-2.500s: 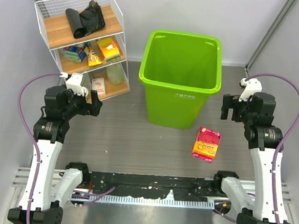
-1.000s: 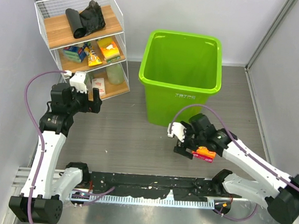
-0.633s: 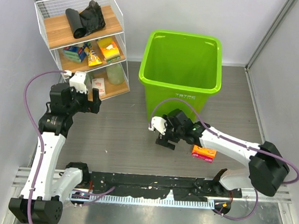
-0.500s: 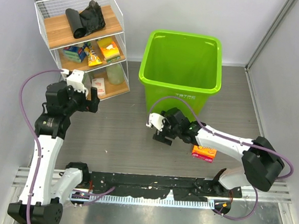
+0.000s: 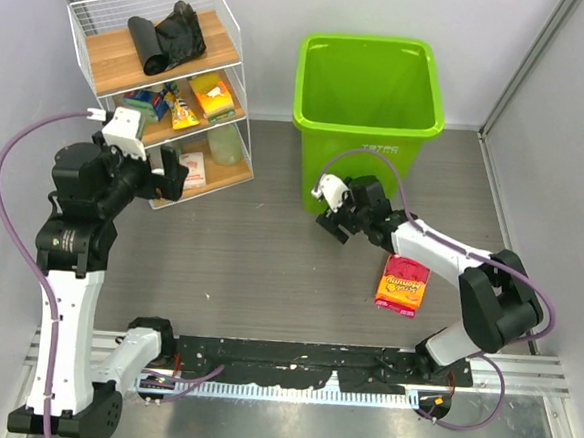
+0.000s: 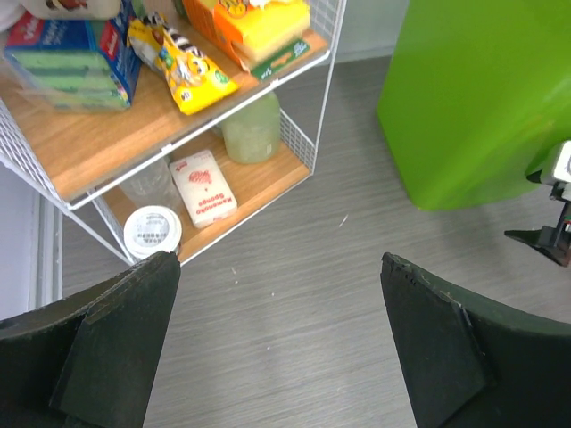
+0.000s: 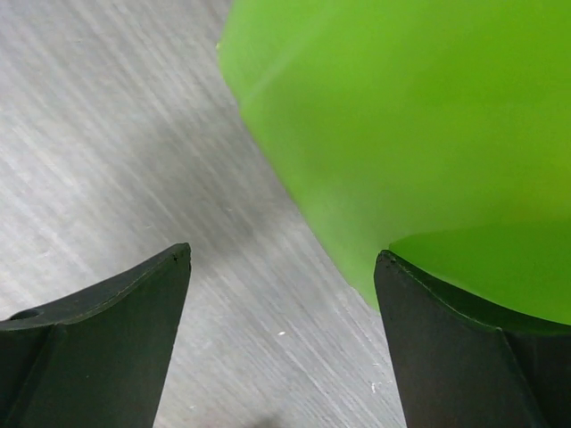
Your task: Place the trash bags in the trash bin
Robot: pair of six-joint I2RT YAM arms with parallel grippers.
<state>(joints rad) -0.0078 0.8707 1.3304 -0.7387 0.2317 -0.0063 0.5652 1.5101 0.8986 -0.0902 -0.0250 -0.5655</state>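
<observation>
Right, grey wood-grain table (image 5: 229, 265) under everything. The trash bin (image 5: 371, 94) stands upright at far centre, mouth open, nothing visible inside, small embossed lettering on its near wall. A white wire rack (image 5: 232, 70) with three wooden shelves sits far left, well apart from the bin.

The left arm is raised on the left side. The left gripper (image 6: 277, 343) hangs in front of the rack's lower shelves, jaws spread wide, nothing between them. The right arm reaches low across the table toward the bin. The right gripper (image 7: 281, 348) is down at table level just beside the bin's near-left lower corner, fingers released and wide apart, grasping nothing. The wrist view shows green wall filling the right of the gap; can't tell whether a finger touches it.

The trash bags (image 5: 183, 31) lie crumpled on the rack's top shelf, not in the bin, with a tight black roll (image 5: 147, 45) just to their left, touching or nearly so.

A red sponge packet (image 5: 404, 284) lies flat on the table near right, close to the right forearm.

Middle shelf holds a blue sponge pack (image 6: 71, 62), a yellow candy packet (image 6: 178, 67) and an orange-yellow box (image 6: 263, 22). Bottom shelf holds a pale green jar (image 6: 252, 129), a small white-and-red packet (image 6: 203, 187) and a round white lid (image 6: 152, 230).
</observation>
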